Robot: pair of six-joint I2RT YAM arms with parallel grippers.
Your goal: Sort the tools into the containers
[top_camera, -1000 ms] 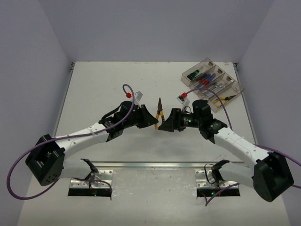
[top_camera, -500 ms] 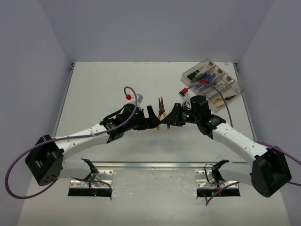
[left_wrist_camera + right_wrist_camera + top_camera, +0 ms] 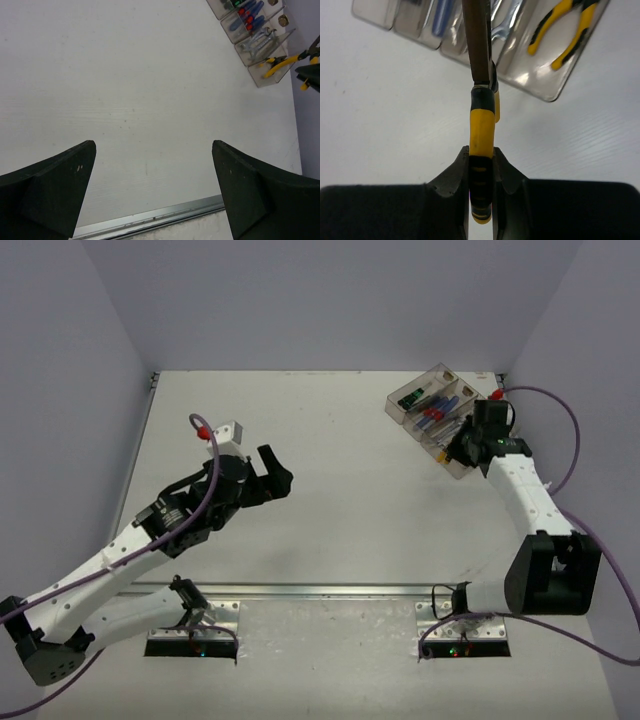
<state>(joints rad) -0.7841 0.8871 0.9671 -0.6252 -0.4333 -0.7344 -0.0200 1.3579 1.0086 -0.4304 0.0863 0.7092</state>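
My right gripper (image 3: 481, 150) is shut on the handle of yellow-and-black pliers (image 3: 482, 117), whose dark jaws point toward the containers (image 3: 547, 82). In the top view this gripper (image 3: 456, 452) hovers at the near corner of the containers (image 3: 409, 412) at the back right. The bins hold another pair of yellow pliers (image 3: 565, 25), silver wrenches (image 3: 256, 41), blue-and-red screwdrivers (image 3: 248, 12) and a green-handled screwdriver (image 3: 411, 398). My left gripper (image 3: 279, 473) stands wide open over bare table at centre left. Nothing lies between its fingers (image 3: 60, 185).
A metal rail (image 3: 320, 590) runs along the table's near edge, also in the left wrist view (image 3: 150, 217). Purple cables (image 3: 570, 455) loop off both arms. White walls close in the table on the left, back and right.
The pliers passed from my left gripper to my right. The left opened and drew back to the left. The right closed on the pliers and swung them to the containers.
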